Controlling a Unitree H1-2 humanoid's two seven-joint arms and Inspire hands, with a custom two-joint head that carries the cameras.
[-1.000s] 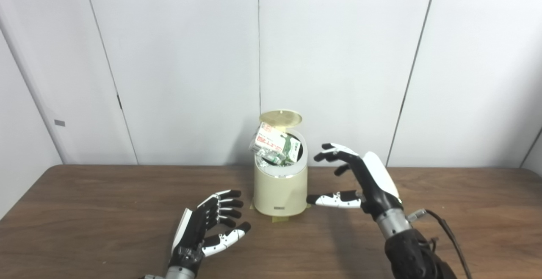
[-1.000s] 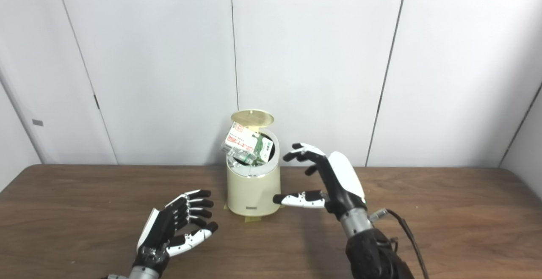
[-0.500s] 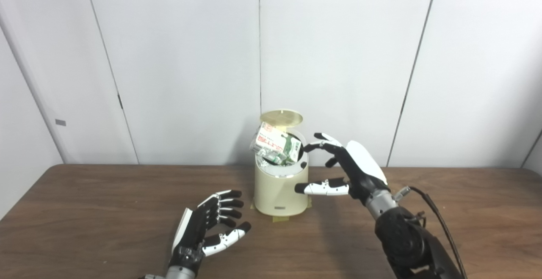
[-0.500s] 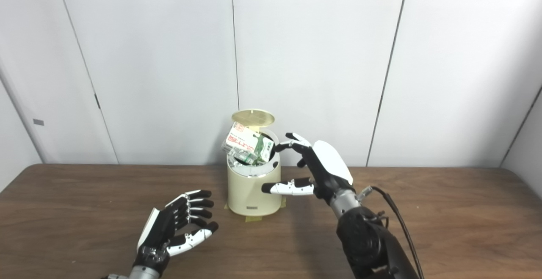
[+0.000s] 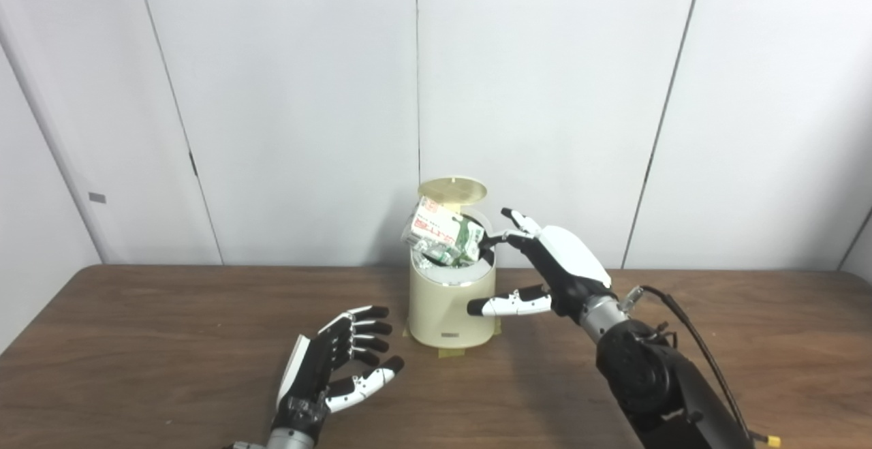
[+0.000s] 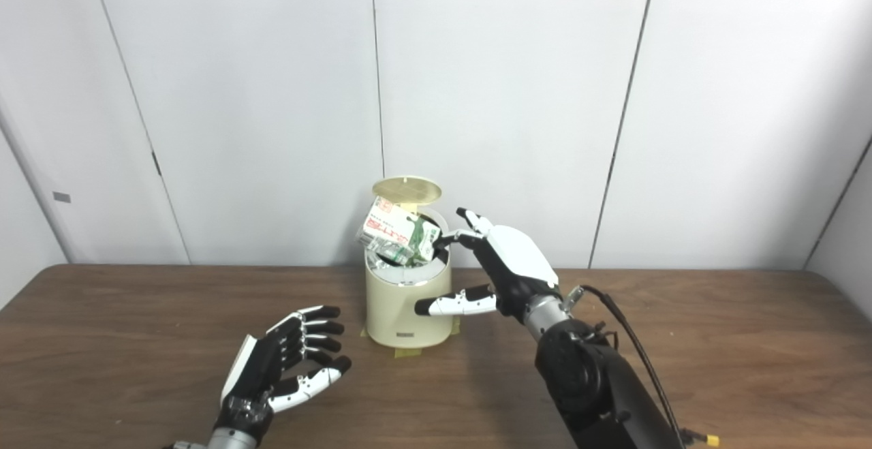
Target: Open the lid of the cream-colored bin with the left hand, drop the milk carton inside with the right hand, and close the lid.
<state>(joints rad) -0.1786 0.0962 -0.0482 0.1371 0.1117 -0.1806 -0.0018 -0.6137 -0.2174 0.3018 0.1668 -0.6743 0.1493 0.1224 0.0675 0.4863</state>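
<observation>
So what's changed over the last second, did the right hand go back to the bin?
Yes. The right hand has moved left to the bin, open, its fingertips now at the rim beside the milk carton. It grips nothing. The carton still juts from the opening, the lid stays up, and the left hand rests open, unmoved.

Cream-colored bin (image 6: 407,306) stands at the middle of my table (image 6: 715,340), toward the far edge. Lid (image 6: 407,189) is tipped up and open behind the mouth. Milk carton (image 6: 398,234) sits tilted across the opening, jutting above the rim, not sunk inside. My right hand (image 6: 507,265) is beside the bin's right side, fingers spread, fingertips (image 6: 451,237) at the carton's right end; contact I cannot confirm. My left hand (image 6: 279,367) rests near the front edge, left of the bin, fingers apart, holding nothing.
</observation>
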